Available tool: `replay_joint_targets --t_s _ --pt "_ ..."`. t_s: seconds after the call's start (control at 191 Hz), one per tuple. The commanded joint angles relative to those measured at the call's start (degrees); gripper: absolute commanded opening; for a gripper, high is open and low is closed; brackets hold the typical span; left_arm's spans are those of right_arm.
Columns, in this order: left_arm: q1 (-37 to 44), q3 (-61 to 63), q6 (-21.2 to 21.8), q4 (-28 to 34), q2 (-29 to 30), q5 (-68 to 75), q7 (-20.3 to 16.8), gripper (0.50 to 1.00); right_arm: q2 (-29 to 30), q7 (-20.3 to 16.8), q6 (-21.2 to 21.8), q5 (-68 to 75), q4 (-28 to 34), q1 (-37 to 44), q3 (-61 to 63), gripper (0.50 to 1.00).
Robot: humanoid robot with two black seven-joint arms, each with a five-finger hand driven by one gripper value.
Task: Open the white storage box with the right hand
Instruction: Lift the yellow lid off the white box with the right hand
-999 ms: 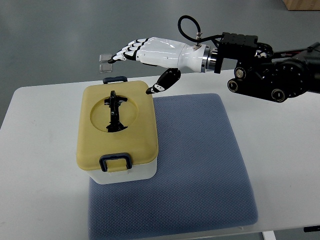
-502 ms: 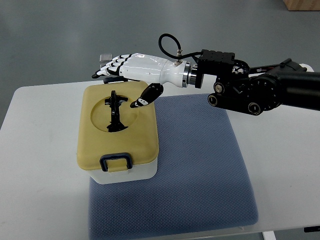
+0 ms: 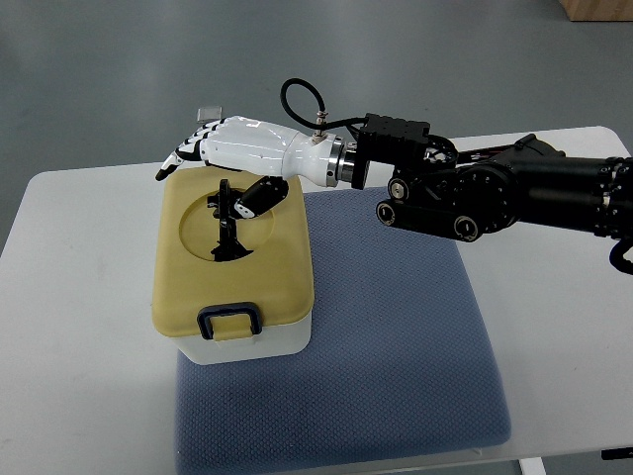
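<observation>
White storage box (image 3: 233,341) sat left of centre, its yellow lid (image 3: 277,267) shut, front latch (image 3: 228,321) down, on the left end of the blue mat (image 3: 396,346). Over the last second I'd moved the right hand (image 3: 232,158) leftward from past the box's upper right corner to over the lid's far edge, fingers closing, holding nothing, thumb down by the black handle (image 3: 227,223). I judged a grasp was close. Open surface (image 3: 79,297) lay left; mat right was free. Left hand wasn't in view.
</observation>
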Motion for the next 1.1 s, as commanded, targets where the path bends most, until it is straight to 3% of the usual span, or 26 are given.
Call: replay_joint_targets --t_s 0.0,0.026,0.272,0.534,0.889,1.093 --pt "0.0 0.0 0.0 0.0 0.0 0.0 0.0 1.000 0.6 0.0 -0.3 0.0 -0.6 0.0 0.0 0.541" --pt "0.0 0.0 0.0 0.0 0.0 0.0 0.0 1.000 0.7 0.0 -0.3 0.0 -0.6 0.0 0.0 0.500" --pt "0.0 0.0 0.0 0.0 0.0 0.0 0.0 1.000 0.0 -0.3 -0.3 0.5 -0.6 1.2 0.1 0.500" --pt "0.0 0.0 0.0 0.0 0.0 0.0 0.0 1.000 -3.7 -0.4 0.1 3.4 1.2 7.9 0.9 0.500" --pt "0.1 0.0 0.0 0.0 0.0 0.0 0.0 1.000 -20.6 -0.1 2.1 3.4 11.8 10.9 0.8 0.500" --pt "0.0 0.1 0.0 -0.6 0.0 0.0 0.2 1.000 -31.5 0.0 2.9 2.5 16.4 5.5 0.4 0.500"
